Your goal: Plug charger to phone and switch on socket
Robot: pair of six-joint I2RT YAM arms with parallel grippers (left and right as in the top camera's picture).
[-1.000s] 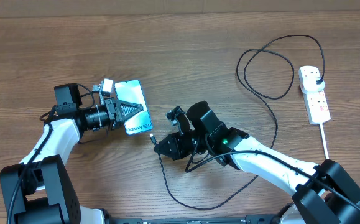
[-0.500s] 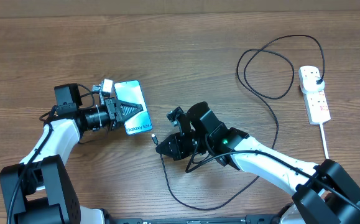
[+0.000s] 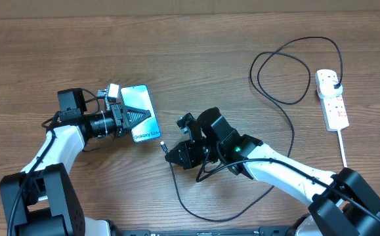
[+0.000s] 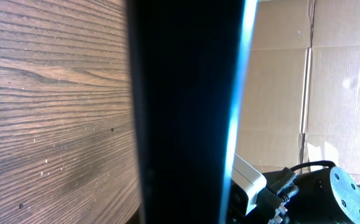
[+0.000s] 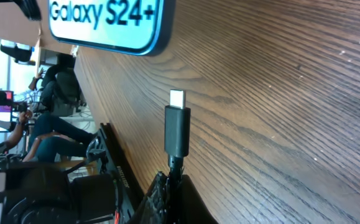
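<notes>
Left claw (image 3: 147,116): jaws clamped on the phone (image 3: 144,98), which faces screen-up over the desk (image 3: 196,52). The lit screen shows beyond the fingertips on both sides.

Right claw (image 3: 170,156): jaws clamped on the charger (image 3: 288,124) just behind its connector tip (image 5: 177,127). The tip projects ahead of the claw and points at the phone's lower edge, near it but not touching.

From this claw the cable trails back, then loops away to the socket (image 3: 332,98), which sits well apart on the claw's right. The white plug is seated at the socket's far end. The position of the switches cannot be told.
</notes>
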